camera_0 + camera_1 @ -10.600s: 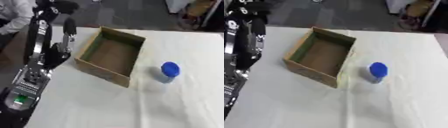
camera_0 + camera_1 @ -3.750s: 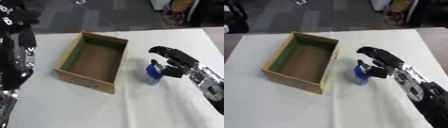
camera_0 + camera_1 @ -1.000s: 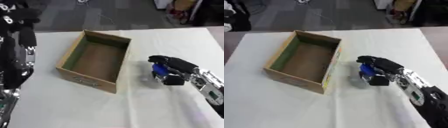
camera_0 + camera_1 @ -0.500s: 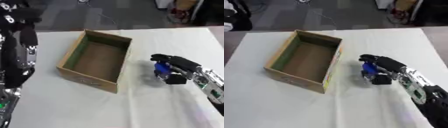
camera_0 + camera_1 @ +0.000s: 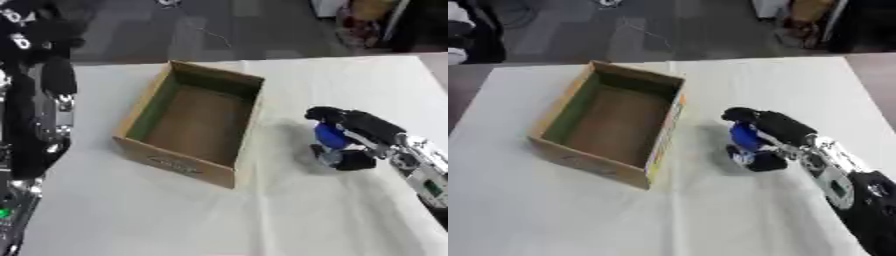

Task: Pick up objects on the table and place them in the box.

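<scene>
- A white tabletop (image 5: pixel 710 220) fills most of both views, with dark floor beyond its far edge.
- An open cardboard box (image 5: pixel 614 127) sits left of centre, turned at an angle. Its inside is brown with a green inner wall along the left side, and nothing shows inside it.
- Print on the box's near outer wall is too blurred to read.
- The right hand (image 5: pixel 776 132) reaches in from the lower right corner, its black fingers curled over and around a blue object (image 5: pixel 745 137), with the thumb below it.
- The blue object is just to the right of the box, outside it and not touching it. The hand covers most of it, so only a blue patch and a paler, greyish part lower down can be seen; its full shape cannot be made out.
- Whether the blue object rests on the tabletop or is raised off it cannot be told; a soft shadow lies beneath it.
- The right forearm, black and silver, is cut off by the lower right edge.
- In the left eye view, a black and silver arm (image 5: pixel 39 115) runs down the left edge. Its hand shows at the upper left, with the fingers mostly open.
- Blurred items sit on the floor at the top right.
</scene>
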{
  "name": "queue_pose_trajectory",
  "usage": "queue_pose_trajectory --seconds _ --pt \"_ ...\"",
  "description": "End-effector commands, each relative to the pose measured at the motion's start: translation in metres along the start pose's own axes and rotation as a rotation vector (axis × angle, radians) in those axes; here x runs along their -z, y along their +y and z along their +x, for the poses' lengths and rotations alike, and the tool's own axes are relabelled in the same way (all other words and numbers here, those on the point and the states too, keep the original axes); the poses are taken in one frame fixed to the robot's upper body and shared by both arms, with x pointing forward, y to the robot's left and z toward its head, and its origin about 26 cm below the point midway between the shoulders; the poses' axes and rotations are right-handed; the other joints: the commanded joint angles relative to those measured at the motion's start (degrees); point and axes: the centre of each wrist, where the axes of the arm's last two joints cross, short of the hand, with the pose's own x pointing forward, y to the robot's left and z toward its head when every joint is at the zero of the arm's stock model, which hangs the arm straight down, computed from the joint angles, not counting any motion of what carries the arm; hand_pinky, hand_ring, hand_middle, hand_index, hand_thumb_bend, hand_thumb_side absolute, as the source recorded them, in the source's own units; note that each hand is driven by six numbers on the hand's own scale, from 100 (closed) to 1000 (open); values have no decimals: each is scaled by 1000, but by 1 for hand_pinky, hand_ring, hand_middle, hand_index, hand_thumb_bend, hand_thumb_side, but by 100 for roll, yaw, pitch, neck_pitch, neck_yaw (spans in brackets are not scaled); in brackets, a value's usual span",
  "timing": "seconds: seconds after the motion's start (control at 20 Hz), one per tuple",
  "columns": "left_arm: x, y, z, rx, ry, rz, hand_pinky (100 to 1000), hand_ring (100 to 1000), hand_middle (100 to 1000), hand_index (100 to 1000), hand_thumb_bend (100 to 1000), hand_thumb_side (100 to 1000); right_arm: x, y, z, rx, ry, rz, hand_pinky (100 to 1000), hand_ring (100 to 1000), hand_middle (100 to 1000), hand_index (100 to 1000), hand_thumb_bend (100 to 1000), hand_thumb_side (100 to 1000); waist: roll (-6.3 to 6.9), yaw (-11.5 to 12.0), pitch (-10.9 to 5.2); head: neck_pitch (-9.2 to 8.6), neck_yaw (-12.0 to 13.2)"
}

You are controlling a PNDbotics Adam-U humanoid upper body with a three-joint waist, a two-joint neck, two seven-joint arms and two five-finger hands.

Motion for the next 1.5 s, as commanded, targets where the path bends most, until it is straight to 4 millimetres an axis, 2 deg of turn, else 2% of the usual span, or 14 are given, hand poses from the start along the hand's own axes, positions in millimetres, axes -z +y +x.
queue_pose_trajectory --seconds 0.05,0.1,0.15,0.2,0.25,0.3,0.5,0.55,0.6,0.65,0.85,1.0,1.5 --pt "8 5 4 11 -39 10 663 699 899 761 100 763 -8 6 -10 -42 32 -5 100 252 589 773 100 274 25 -3 -35 -62 49" --pt "8 5 4 11 -40 10 663 699 899 761 100 762 -7 4 -9 -42 15 -54 100 161 495 660 100 228 26 -5 -33 -63 49" --pt "9 5 4 11 -40 10 663 699 899 761 100 763 -6 3 -7 -38 -7 -108 100 100 318 459 100 222 28 -5 -31 -70 45" --pt "9 5 4 11 -41 11 663 699 899 761 100 763 -6 2 -5 -31 -42 -172 100 100 318 459 100 222 28 -5 -28 -80 43" --pt "9 5 4 10 -41 11 663 699 899 761 100 763 -6 2 -4 -24 -70 -218 100 100 237 415 100 161 29 -5 -27 -87 39" --pt "9 5 4 10 -41 11 663 699 899 761 100 763 -6 3 -3 -16 -93 -256 100 100 227 415 100 163 31 -5 -25 -92 37" --pt "9 5 4 10 -42 10 663 699 899 761 100 763 -6 7 -3 33 -116 -353 100 100 196 422 100 280 35 -9 -26 -88 32" --pt "9 5 4 10 -41 10 663 699 899 761 100 764 -6 8 -3 48 -113 -369 100 100 192 425 100 349 36 -10 -26 -87 29" --pt "9 5 4 10 -41 9 663 699 899 761 100 764 -6 9 -3 69 -106 -386 100 100 194 423 100 313 36 -12 -28 -86 26" --pt "8 5 4 10 -41 9 663 699 899 761 100 764 -6 9 -3 83 -102 -396 100 100 189 429 100 393 36 -12 -29 -84 24" --pt "8 5 4 10 -39 7 663 698 899 761 100 764 -5 5 0 165 -80 -443 100 100 183 439 100 512 32 -17 -42 -69 21" --pt "7 5 4 10 -37 5 663 697 899 762 100 764 -5 -7 7 235 -79 -489 100 100 181 445 100 523 29 -22 -57 -57 17" --pt "6 5 3 10 -35 0 663 698 899 762 100 764 -12 -68 42 335 -184 -606 100 100 178 449 100 507 17 -32 -85 -32 -8"
